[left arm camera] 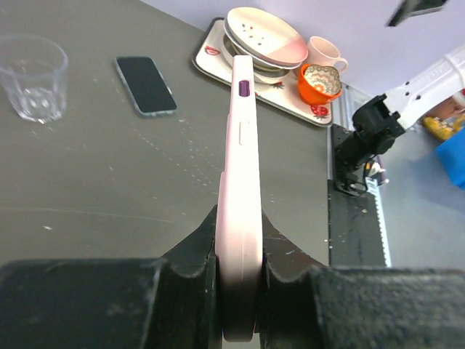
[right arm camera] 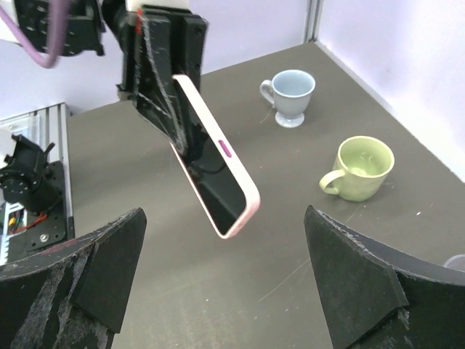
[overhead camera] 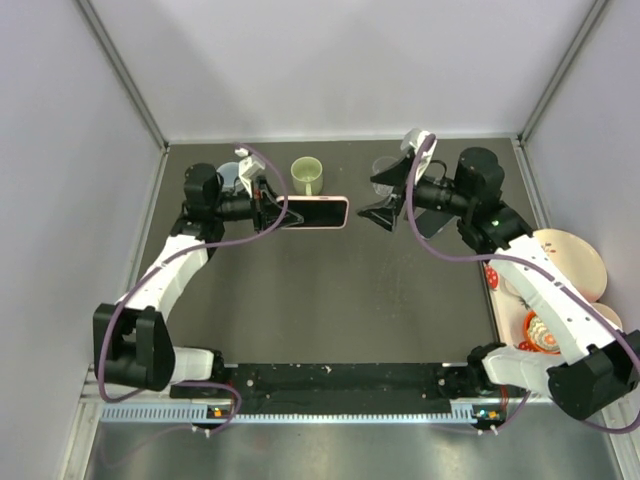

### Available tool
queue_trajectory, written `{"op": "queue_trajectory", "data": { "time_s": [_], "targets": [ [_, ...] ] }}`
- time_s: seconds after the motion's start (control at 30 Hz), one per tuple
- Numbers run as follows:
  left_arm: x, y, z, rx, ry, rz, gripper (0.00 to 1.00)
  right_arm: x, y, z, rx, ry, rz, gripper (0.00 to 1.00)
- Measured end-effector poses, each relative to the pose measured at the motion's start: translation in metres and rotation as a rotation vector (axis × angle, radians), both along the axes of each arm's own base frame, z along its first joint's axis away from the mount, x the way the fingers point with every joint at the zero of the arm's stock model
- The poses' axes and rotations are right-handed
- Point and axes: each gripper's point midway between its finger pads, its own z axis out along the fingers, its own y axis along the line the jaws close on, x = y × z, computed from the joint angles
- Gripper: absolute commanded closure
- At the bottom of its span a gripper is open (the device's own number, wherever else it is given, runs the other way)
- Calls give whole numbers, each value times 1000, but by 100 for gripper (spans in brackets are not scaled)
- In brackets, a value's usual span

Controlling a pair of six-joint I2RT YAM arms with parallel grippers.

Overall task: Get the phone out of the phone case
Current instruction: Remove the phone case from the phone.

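Where top view looks down, we see left claw (overhead camera: 272,212) clamped tight on pink case (overhead camera: 315,212), upper centre; right claw (overhead camera: 383,198) spread wide, holding nothing, just right of case.
Left wrist: case edge-on between pads, centre; phone (left arm camera: 145,85) flat on table (left arm camera: 109,182), upper left, beside glass (left arm camera: 33,76).
Right wrist: case tilted mid-air, centre; cup (right arm camera: 360,171) at right.

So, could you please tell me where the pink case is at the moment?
In the top view, the case is left of centre towards the back, held clear of the table by the left gripper, just in front of the green mug.
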Motion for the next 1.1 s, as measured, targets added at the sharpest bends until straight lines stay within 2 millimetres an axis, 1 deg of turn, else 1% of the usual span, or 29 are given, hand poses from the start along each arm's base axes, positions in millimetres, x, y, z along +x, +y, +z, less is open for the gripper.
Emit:
{"op": "queue_trajectory", "data": {
  "time_s": [0.07, 0.17, 0.3, 0.33, 0.5, 0.7, 0.83, 0.97, 1.1],
  "targets": [
    [0, 1, 14, 14, -73, -3, 100, 3, -4, 1, 11, 4, -9, 9],
    [-9, 2, 32, 12, -153, -19, 100, 7, -9, 5, 35, 20, -18, 9],
    [-18, 2, 45, -16, -181, -40, 100, 6, -12, 13, 68, 25, 5, 9],
    [-20, 2, 44, -24, -181, -39, 100, 4, -11, 14, 74, 26, 15, 9],
    [-27, 1, 28, -43, -120, -46, 100, -5, -7, 10, 98, 52, 69, 9],
    [-23, -8, 16, -86, -26, -83, 100, -15, -4, 14, 131, 75, 117, 10],
    [-24, -14, 5, -121, 40, -114, 100, -19, -3, 11, 154, 97, 131, 12],
    [-31, -15, 7, -146, 73, -139, 100, -20, -2, 8, 176, 123, 136, 14],
    [-36, -16, 14, -158, 48, -157, 100, -22, 0, 3, 196, 154, 143, 18]
  ]
}}
